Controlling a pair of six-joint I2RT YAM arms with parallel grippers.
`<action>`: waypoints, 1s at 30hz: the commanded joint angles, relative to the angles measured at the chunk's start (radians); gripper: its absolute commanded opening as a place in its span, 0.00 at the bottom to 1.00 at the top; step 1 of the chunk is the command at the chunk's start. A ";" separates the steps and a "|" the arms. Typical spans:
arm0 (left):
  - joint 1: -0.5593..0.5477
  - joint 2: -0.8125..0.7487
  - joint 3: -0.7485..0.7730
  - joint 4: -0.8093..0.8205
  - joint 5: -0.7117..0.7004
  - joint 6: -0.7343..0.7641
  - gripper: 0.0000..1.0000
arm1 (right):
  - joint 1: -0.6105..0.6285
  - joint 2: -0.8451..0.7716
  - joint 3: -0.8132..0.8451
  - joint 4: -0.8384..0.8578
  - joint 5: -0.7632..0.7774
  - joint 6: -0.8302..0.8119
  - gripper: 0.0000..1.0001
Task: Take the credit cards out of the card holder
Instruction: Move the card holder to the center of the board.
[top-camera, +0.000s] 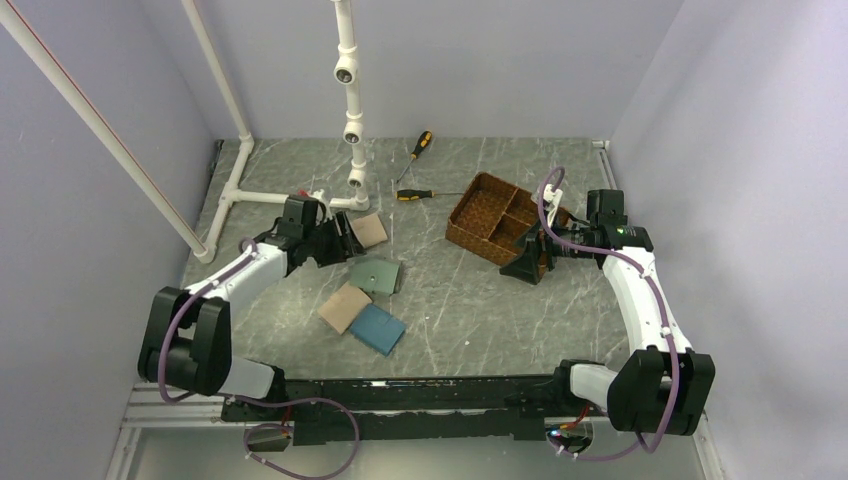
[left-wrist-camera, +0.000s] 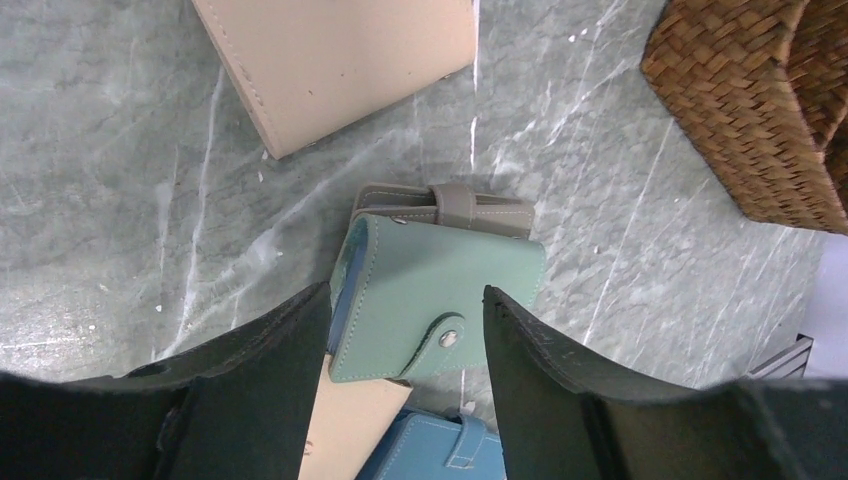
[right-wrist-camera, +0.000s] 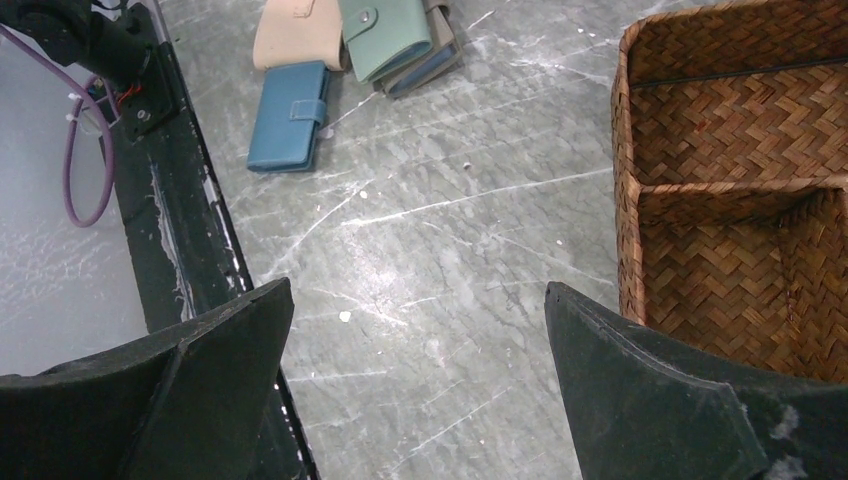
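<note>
The card holder (top-camera: 375, 273) (left-wrist-camera: 440, 295) is a sage-green wallet lying closed on the table, its snap tab fastened, resting partly on a grey-brown wallet (left-wrist-camera: 450, 205). No credit cards show; they are hidden. My left gripper (top-camera: 325, 240) (left-wrist-camera: 405, 295) hovers to the holder's left, open, with nothing between its fingers. In the left wrist view the holder's snap edge lies between the two fingers. My right gripper (top-camera: 528, 262) (right-wrist-camera: 418, 288) is wide open over bare table beside the basket. The holder (right-wrist-camera: 385, 35) shows far off in the right wrist view.
A tan wallet (top-camera: 368, 230) lies just behind the holder, another tan wallet (top-camera: 345, 307) and a blue wallet (top-camera: 377, 328) in front. A woven basket (top-camera: 500, 215) with compartments stands at the right. Two screwdrivers (top-camera: 415, 195) and white pipes (top-camera: 350, 100) lie at the back.
</note>
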 joint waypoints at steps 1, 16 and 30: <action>0.002 0.053 0.001 0.015 0.042 0.017 0.61 | 0.010 -0.005 0.031 0.014 -0.009 -0.026 1.00; 0.002 0.100 -0.063 0.132 0.138 -0.069 0.43 | 0.027 -0.007 0.029 0.017 -0.002 -0.027 1.00; 0.002 -0.021 -0.198 0.456 0.271 -0.298 0.00 | 0.035 -0.012 0.031 0.009 -0.011 -0.033 1.00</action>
